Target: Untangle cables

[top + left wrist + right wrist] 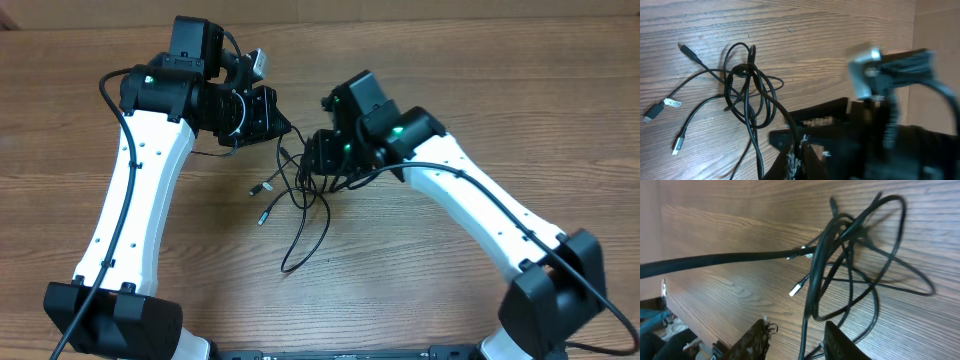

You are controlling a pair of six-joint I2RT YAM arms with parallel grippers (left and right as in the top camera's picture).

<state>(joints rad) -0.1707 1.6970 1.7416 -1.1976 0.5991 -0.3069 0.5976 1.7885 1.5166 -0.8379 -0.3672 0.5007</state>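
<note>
Overhead: the cables lie in a loose knot on the wooden table, between the two arms; the left gripper sits just above and left of the knot, the right gripper right at its upper edge; one long loop trails down toward the bases.

Left wrist: the left gripper is pinched tight, and one strand of the cables runs straight into its tips, so it appears to hold that strand; three plugs lie free at the left, clear of the knot.

Right wrist: the right gripper stands partly apart, a strand passing loosely between its fingers without being clamped; the cables cross in several loops just ahead.

Judgement: the cords look light, limp and slick, likely to drag the whole knot when pulled; a free end just behind its plug seems the best hold, drawn out slowly.
</note>
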